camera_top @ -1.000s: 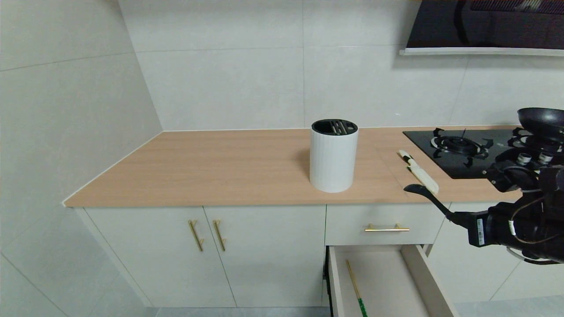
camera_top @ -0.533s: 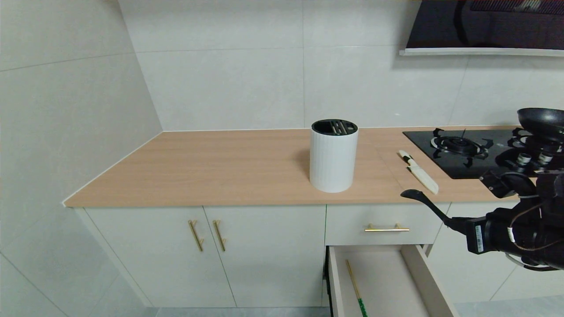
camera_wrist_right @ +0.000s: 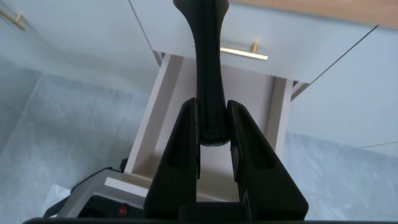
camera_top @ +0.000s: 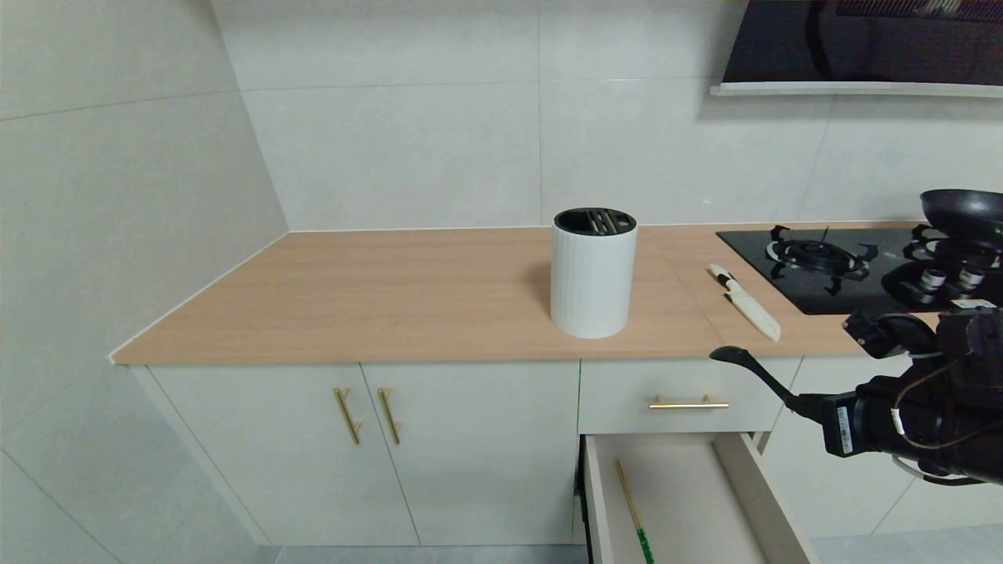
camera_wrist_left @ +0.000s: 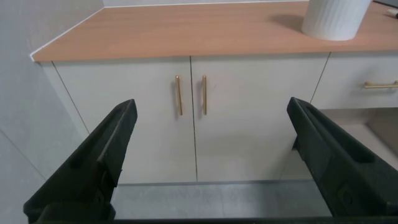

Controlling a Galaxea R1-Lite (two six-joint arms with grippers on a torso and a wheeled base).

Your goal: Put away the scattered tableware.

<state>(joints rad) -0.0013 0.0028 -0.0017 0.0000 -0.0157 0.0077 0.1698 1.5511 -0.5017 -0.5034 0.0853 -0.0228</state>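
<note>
Two fingers of our right gripper (camera_wrist_right: 213,134) clamp the handle of a black spoon (camera_top: 752,368), its long axis running leftward and up from the jaws. The open drawer (camera_top: 736,486) lies directly below, with chopsticks (camera_top: 629,501) inside lengthwise. Our left gripper (camera_wrist_left: 211,115) hangs wide and empty before the cabinet doors (camera_wrist_left: 186,124). Farther off, a pale knife (camera_top: 744,304) rests on the countertop (camera_top: 392,298) between the white utensil holder (camera_top: 592,274) and the stove (camera_top: 815,274), nearer our right arm.

Head cam sits high and well back, looking forward and down on the white holder (camera_top: 592,283). Left wrist cam hangs low, facing the cabinet doors (camera_wrist_left: 189,96) below-left of the holder, and still catches the holder. Right wrist cam looks steeply down along the black spoon (camera_wrist_right: 208,74), close over the open drawer (camera_wrist_right: 252,87) below-right of the holder. The head cam sees that drawer too.
</note>
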